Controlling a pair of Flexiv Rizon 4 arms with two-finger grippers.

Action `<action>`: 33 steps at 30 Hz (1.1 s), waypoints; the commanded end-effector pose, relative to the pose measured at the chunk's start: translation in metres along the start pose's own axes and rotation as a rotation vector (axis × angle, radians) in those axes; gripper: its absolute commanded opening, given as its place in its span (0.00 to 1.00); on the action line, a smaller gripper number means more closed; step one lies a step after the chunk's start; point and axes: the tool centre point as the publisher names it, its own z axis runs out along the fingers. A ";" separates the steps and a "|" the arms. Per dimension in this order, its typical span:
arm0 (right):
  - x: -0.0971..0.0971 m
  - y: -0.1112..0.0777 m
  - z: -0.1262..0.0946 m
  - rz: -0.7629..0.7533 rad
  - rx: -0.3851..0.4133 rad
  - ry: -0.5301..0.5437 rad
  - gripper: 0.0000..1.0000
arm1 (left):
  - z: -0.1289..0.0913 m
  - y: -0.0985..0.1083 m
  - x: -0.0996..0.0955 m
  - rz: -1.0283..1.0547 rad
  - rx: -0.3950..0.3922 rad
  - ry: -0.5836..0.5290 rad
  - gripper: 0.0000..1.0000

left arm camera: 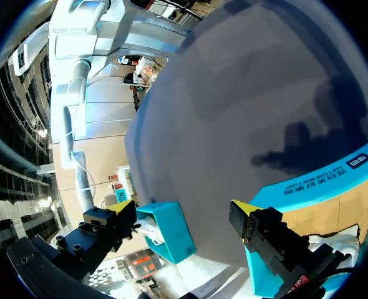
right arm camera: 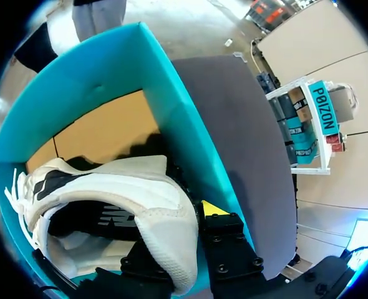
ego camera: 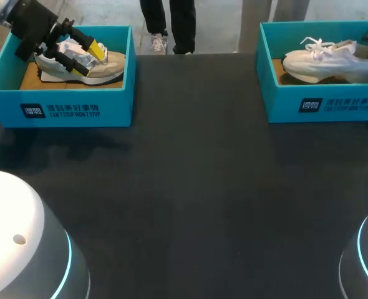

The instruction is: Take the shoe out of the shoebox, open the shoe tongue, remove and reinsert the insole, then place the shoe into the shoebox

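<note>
Two teal boxes sit on your table (ego camera: 190,174). In the head view, take the left box (ego camera: 59,103) as your marker. The beige shoe (ego camera: 109,65) lies inside it, and your left gripper (ego camera: 87,60) is down in that box, over the shoe. The right box (ego camera: 321,99) stands well apart from the left box, across the table, and holds the white shoe (ego camera: 321,62).

In the left wrist view, your left gripper's fingers (left arm camera: 249,224) are spread wide with nothing between them. The beige shoe lies beside them in the left box.

In the right wrist view, your right gripper (right arm camera: 184,218) pinches the white shoe's heel (only one yellow tip shows; the other is hidden behind the heel), far from the left box.
</note>
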 end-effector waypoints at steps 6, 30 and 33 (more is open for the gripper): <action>0.004 0.002 0.009 0.001 0.007 -0.018 0.00 | 0.000 0.000 0.000 0.000 0.000 0.003 1.00; 0.003 0.001 0.021 0.010 0.027 -0.039 0.00 | 0.000 0.000 0.000 0.000 0.000 0.003 1.00; 0.001 0.003 0.019 0.015 0.024 -0.039 0.00 | 0.000 0.000 0.000 0.000 0.000 0.003 1.00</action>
